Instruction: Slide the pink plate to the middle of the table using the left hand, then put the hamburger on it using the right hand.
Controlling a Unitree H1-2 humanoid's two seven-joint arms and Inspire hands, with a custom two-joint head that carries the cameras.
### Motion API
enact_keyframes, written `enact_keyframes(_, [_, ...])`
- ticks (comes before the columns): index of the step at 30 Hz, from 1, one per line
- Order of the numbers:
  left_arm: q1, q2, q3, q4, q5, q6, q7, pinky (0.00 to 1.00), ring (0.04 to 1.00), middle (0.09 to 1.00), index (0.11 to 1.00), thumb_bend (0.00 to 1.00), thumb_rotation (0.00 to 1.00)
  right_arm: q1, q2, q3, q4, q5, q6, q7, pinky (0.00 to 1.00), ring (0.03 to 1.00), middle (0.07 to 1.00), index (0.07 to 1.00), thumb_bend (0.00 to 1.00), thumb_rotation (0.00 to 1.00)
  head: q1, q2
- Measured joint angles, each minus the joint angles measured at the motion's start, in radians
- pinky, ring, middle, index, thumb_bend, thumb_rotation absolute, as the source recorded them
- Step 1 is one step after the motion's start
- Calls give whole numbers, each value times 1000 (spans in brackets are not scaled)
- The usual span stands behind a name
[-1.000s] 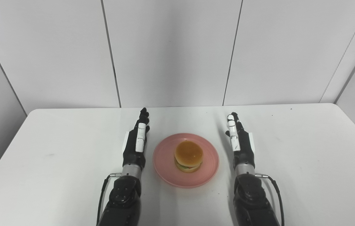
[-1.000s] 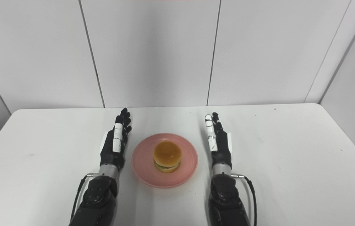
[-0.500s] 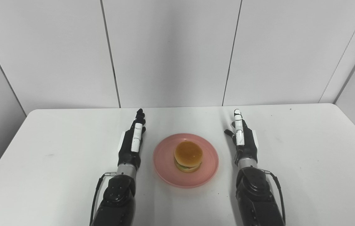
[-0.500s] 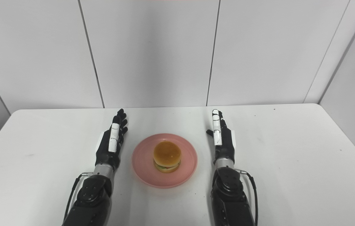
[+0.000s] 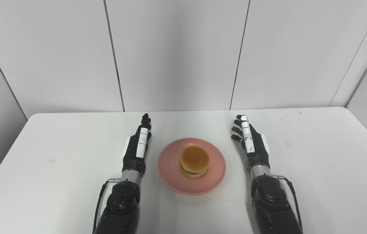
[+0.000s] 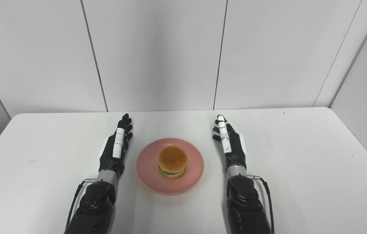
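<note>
Hamburger (image 5: 195,161) on pink plate (image 5: 170,169), left hand (image 5: 136,148) and right hand (image 6: 230,144) empty, spread, flanking plate

The plate (image 5: 170,169) is pink, round and shallow, lying flat near the middle of the table, a little toward the 6 o'clock edge. The hamburger (image 5: 195,161) stands upright on it, just off centre toward 3 o'clock, its smooth golden-brown bun on top, with green and a bit of red showing above the bottom bun. Bare rim shows all round it.
</note>
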Motion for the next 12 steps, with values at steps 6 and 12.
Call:
enact_keyframes(6, [1, 0, 0, -5, 0, 10, 0, 1000, 1000, 997, 968, 939, 972, 7, -10, 2, 32, 30, -80, 60, 754, 809, 853, 853, 821, 1000, -3, 3])
enact_keyframes(12, [1, 0, 5, -4, -3, 10, -15, 1000, 1000, 995, 965, 918, 963, 9, -14, 7, 40, 42, -115, 99, 769, 815, 859, 868, 817, 1000, -3, 2])
